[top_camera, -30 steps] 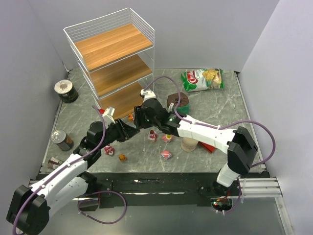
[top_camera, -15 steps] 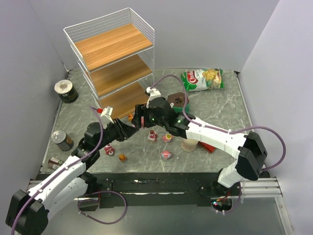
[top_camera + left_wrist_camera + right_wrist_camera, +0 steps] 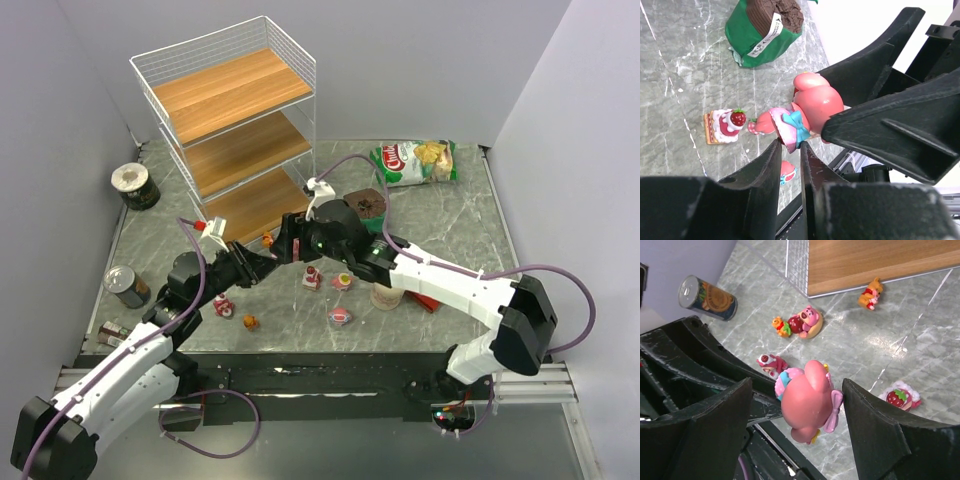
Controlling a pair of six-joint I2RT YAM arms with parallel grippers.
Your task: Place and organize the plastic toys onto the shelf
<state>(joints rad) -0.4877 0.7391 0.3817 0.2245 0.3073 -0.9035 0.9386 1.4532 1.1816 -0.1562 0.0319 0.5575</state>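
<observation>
My left gripper [image 3: 266, 260] is shut on the skirt of a pink figurine [image 3: 812, 107], held above the table in front of the shelf [image 3: 235, 130]. My right gripper [image 3: 290, 246] is open with its fingers on either side of the figurine's head [image 3: 807, 407]; the bow touches one finger. The other toys lie on the table: a strawberry cake [image 3: 313, 277], two pink ones [image 3: 342, 281] [image 3: 340, 317], a red-and-white one [image 3: 223, 306], a small orange one [image 3: 250, 322] and an orange bear [image 3: 268, 240] by the bottom tier [image 3: 880, 260].
A green chip bag [image 3: 415, 160] lies at the back right and a brown-topped green pack [image 3: 362, 205] is behind the right arm. A cream bottle [image 3: 386, 293] and a red box [image 3: 425, 298] sit under it. Cans [image 3: 135, 185] [image 3: 127, 285] stand at the left.
The right arm's wrist and elbow have shifted to the right and the left arm has risen slightly. The two grippers' tips stay together around the pink figurine.
</observation>
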